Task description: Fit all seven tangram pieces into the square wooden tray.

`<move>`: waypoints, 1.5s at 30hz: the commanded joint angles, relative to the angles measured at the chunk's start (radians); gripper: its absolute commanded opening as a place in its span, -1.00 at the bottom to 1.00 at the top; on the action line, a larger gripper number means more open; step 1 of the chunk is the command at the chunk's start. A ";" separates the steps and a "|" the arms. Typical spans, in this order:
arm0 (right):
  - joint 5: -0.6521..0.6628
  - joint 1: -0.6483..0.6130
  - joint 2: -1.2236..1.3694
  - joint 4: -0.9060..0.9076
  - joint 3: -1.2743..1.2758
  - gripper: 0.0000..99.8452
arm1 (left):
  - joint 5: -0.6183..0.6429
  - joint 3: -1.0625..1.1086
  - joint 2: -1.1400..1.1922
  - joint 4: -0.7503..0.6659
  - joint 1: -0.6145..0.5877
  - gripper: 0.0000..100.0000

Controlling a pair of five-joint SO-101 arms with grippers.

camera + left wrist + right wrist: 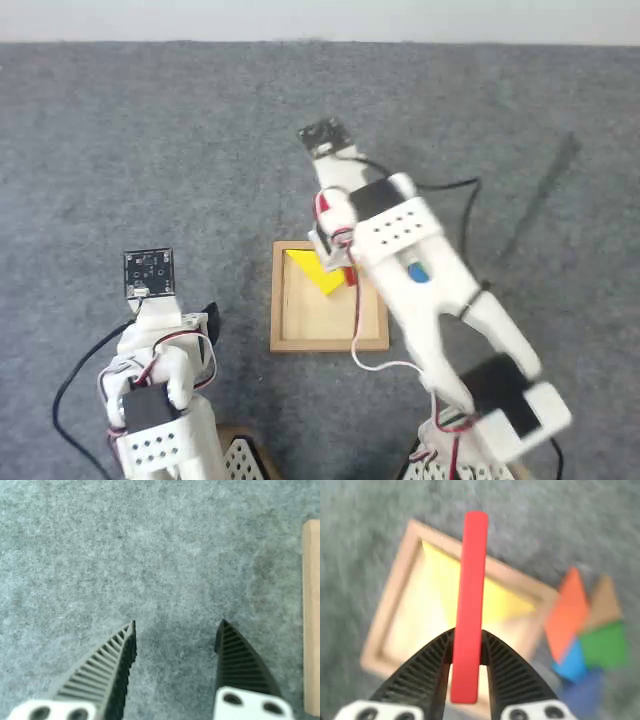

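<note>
**A:** How should this piece be seated?

**B:** The right tool (467, 645) is clamped on the red piece (472, 580), which stands on edge past its tips. I'd lay it flat and slide it against the yellow piece (315, 272).

**A:** Where is everything?

**B:** In the high view the tray (278, 300) sits mid-frame, with the yellow piece in its upper left corner. The left tool (177, 624) is agape over the bench at lower left.

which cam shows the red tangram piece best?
Right wrist view: the red piece stands edge-on, clamped in the right gripper above the wooden tray. The high view catches just a sliver of it beside the yellow piece. The left wrist view faces carpet beside the tray's rim.
</note>
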 commanded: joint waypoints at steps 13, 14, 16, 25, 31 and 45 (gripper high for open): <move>-0.470 -0.193 0.252 -0.271 -0.014 -0.98 | 0.009 -0.008 -0.015 0.005 -0.005 -0.51; -0.470 -0.202 0.252 -0.271 -0.012 -0.98 | 0.009 -0.008 -0.015 0.005 -0.005 -0.51; -0.470 -0.217 0.251 -0.269 -0.014 -0.98 | 0.009 -0.008 -0.015 0.005 -0.005 -0.51; -0.511 -0.228 0.249 -0.179 -0.032 -0.98 | 0.009 -0.008 -0.015 0.005 -0.005 -0.51; -0.508 -0.229 0.248 -0.170 -0.032 -0.89 | 0.009 -0.008 -0.015 0.005 -0.005 -0.51; -0.505 -0.200 0.249 -0.019 -0.149 -0.66 | 0.009 -0.008 -0.015 0.005 -0.005 -0.51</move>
